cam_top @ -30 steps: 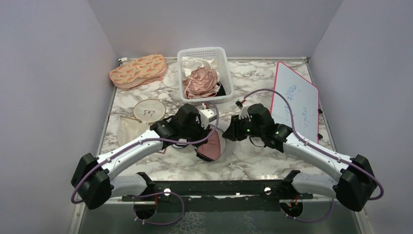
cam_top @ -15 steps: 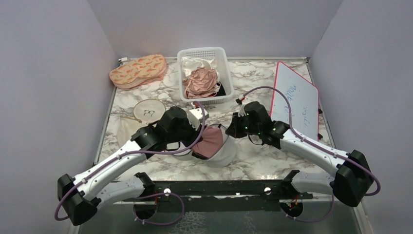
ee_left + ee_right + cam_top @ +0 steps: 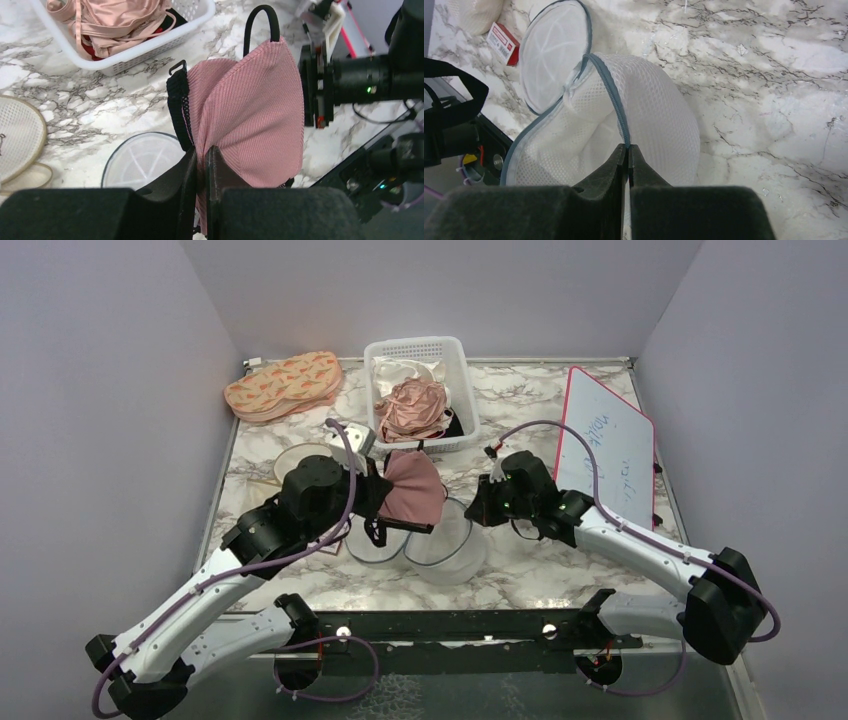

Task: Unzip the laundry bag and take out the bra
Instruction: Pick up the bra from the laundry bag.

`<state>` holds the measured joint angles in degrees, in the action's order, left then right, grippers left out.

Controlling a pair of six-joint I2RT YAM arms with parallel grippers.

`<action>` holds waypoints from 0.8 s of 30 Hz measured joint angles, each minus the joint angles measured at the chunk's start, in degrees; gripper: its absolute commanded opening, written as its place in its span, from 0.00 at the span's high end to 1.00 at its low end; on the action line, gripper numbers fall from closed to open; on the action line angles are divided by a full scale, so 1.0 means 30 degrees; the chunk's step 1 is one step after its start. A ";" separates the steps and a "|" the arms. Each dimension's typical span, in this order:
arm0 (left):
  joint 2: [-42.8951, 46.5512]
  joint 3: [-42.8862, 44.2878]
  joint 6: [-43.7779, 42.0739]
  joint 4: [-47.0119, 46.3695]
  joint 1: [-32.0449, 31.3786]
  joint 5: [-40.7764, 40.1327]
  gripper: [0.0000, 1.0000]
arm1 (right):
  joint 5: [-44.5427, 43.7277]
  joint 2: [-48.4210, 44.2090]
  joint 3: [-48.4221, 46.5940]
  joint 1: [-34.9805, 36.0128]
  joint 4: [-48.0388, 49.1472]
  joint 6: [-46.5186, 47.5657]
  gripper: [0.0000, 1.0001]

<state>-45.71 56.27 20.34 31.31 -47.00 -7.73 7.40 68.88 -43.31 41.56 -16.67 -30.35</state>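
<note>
The round white mesh laundry bag (image 3: 440, 545) lies unzipped on the marble table, its lid (image 3: 555, 52) flipped open beside it. My right gripper (image 3: 628, 149) is shut on the bag's blue-grey zip rim (image 3: 611, 100); it shows in the top view (image 3: 480, 508) at the bag's right edge. My left gripper (image 3: 202, 157) is shut on the dusty-pink bra (image 3: 250, 115) and holds it up in the air above and behind the bag, clear of it (image 3: 412, 488). The bra's black strap (image 3: 260, 20) loops upward and its black trim (image 3: 179, 112) hangs at its left side.
A white slotted basket (image 3: 455, 390) with peach-pink satin cloth (image 3: 410, 408) stands behind the bra. A patterned pad (image 3: 285, 385) lies back left, a round cream pouch (image 3: 300, 462) left of my left arm, a red-framed whiteboard (image 3: 610, 445) at right.
My left gripper has lifted the bra out of the bag and carried it up and back to the left. The right gripper has closed on the zip rim.
</note>
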 measured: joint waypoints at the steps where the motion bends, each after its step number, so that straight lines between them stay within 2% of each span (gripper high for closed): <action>1: -0.0051 0.0189 0.0546 -0.0007 0.0000 -0.0357 1.00 | 0.0146 0.0000 0.0000 0.0000 0.0044 0.0044 0.96; 7: -0.0765 0.0831 0.2659 -0.0393 0.0000 -0.1056 1.00 | 0.0845 -0.0233 -0.0044 0.0000 -0.0044 0.0306 0.75; 14: -0.0976 0.0794 0.3869 -0.0415 0.0000 -0.1457 1.00 | 0.1428 -0.2025 -0.1530 0.0000 -0.0729 0.0510 0.50; 20: -0.0947 0.0415 0.4925 -0.0423 0.0000 -0.2062 1.00 | 0.3774 -0.2936 -0.2310 -0.0007 0.0481 -0.0146 0.49; 22: -0.0933 0.0255 0.5217 -0.0423 0.0000 -0.2295 1.00 | 0.5122 -0.2849 -0.2310 0.0000 0.1421 -0.0670 0.55; 24: -0.0925 0.0160 0.5472 -0.0423 0.0000 -0.2448 1.00 | 0.6091 -0.2732 -0.2310 0.0000 0.2259 -0.1115 0.56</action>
<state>-48.49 56.75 36.75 30.04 -47.00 -15.07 25.67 60.69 -50.24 41.56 -9.89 -33.69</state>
